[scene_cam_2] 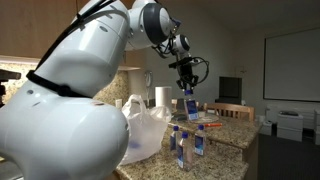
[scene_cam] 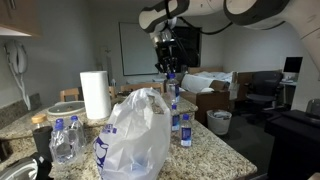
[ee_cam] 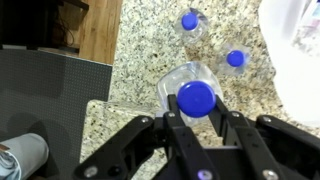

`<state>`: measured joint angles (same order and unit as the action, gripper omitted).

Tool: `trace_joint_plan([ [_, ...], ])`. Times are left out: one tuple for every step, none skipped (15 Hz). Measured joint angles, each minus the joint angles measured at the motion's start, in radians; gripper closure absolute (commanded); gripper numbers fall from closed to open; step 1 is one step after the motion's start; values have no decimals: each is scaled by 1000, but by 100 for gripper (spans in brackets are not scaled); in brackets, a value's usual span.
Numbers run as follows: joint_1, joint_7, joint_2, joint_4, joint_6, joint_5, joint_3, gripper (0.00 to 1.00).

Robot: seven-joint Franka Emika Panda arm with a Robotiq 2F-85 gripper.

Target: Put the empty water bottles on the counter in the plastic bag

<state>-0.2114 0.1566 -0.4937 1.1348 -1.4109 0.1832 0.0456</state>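
A small clear water bottle (ee_cam: 195, 97) with a blue cap is held in the tool (ee_cam: 197, 120), well above the surface. In the wrist view its cap shows just beyond the fingertips, and the dark fingers (ee_cam: 172, 135) flank its shoulders on either side. In both exterior views the tool (scene_cam: 167, 68) (scene_cam_2: 187, 88) hangs down at a slight tilt from the white arm, with the bottle (scene_cam: 173, 98) (scene_cam_2: 190, 105) right below it, over the speckled granite surface (ee_cam: 130, 70).

The plastic bag (scene_cam: 135, 135) (scene_cam_2: 145, 130) stands crumpled just beside this spot. Only its white edge (ee_cam: 295, 40) enters the wrist view, at the upper right corner. A second bottle (ee_cam: 190, 20) and a third bottle (ee_cam: 235, 58) stand upright on the surface between the tool and the bag, apart from each other. On the bag's other side stand a pair of bottles (scene_cam: 65, 138), with a paper towel roll (scene_cam: 95, 95) behind them.

The bottle's lower half is hidden by its own cap in the wrist view but shows in the second exterior view, and its base is clear of the surface. The bag's mouth is not clearly visible. A pale rounded object (ee_cam: 25, 155) at the lower left of the wrist view is cut off and blurred.

The tool is narrowed to about the bottle's width, far from fully spread. The pads hold the bottle.
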Motion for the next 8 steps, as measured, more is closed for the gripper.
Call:
trace_joint_plan([
  [-20,-8,2,-2,7,0,-15,85],
  [-39,-18,0,-5,15,-1,-31,86],
  [-57,-26,-6,-9,24,-2,-47,85],
  [-71,-35,-15,-16,33,-3,-61,85],
  [-81,-41,-29,-29,44,-4,-79,86],
  [-87,-48,-47,-45,56,-4,-101,85],
  [-95,-52,-69,-65,70,-4,-117,85],
  [-105,-53,-91,-86,81,-3,-129,85],
])
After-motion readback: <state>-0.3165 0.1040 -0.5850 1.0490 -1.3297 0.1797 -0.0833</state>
